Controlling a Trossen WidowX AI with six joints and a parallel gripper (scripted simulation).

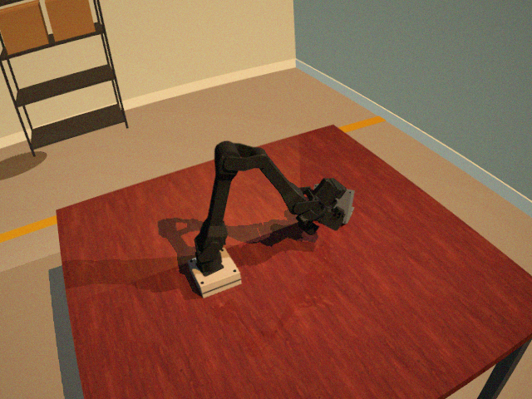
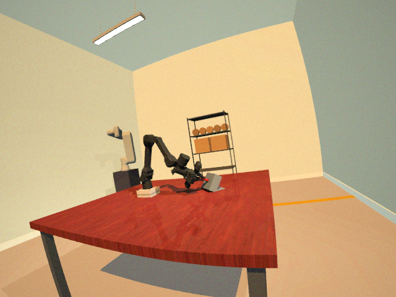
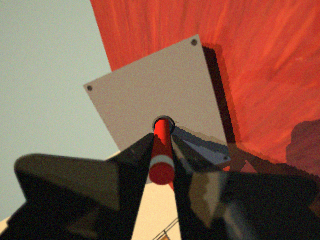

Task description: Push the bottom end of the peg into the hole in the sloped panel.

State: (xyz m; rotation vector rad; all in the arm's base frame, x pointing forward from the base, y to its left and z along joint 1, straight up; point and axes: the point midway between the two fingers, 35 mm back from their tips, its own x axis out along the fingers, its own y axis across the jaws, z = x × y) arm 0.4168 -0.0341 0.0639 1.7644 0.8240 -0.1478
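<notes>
Gripper [image 1: 339, 213] [image 2: 198, 178] [image 3: 162, 139] pinches 1 red peg [image 2: 206, 179] [image 3: 162, 142] between its fingers, far end at the hole [image 3: 163, 123].

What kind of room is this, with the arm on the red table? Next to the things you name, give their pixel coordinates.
Probably a workshop or small robotics lab. A robot arm [image 1: 219, 197] [image 2: 147, 159] is mounted on the table [image 1: 343, 309] [image 2: 192, 230], a second, pale arm [image 2: 129, 146] stands behind it, and a metal shelf rack [image 1: 66, 86] [image 2: 209, 167] holds brown boxes [image 1: 71, 19] [image 2: 219, 142].

A workshop or lab-like room, shown by a black robot arm [image 1: 219, 195] [image 2: 147, 159] on a red table [image 1: 343, 309] [image 2: 179, 223], with a shelf rack [image 1: 64, 84] [image 2: 208, 151] and second, pale arm [image 2: 128, 146] beyond the table.
</notes>
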